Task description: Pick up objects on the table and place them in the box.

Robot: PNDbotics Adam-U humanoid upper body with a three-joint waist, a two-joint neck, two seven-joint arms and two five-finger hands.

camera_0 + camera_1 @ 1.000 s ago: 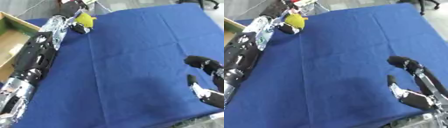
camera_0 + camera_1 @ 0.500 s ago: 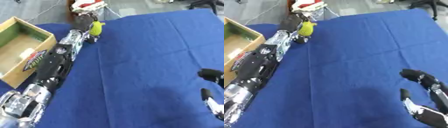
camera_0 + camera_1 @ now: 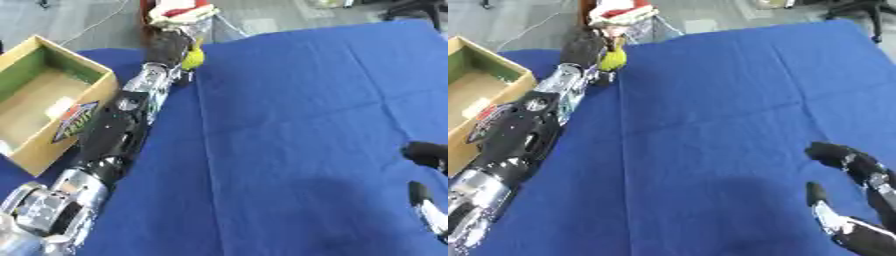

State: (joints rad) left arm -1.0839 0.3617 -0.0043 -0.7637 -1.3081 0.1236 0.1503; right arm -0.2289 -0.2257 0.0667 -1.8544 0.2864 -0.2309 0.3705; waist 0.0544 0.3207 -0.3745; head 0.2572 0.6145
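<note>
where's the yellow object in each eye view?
Left eye view: yellow object at upper centre-left, at the left robot hand, by the blue cloth's far edge.
Right eye view: same object, further left in the picture, upper left.
Shared landmark: the box at the left edge, left of the arm.

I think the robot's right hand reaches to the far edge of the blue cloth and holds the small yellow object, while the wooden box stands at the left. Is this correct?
Not quite: the left hand holds the small yellow object, as the left eye view shows. The right hand idles at the right. The wooden box does stand at the left.
</note>
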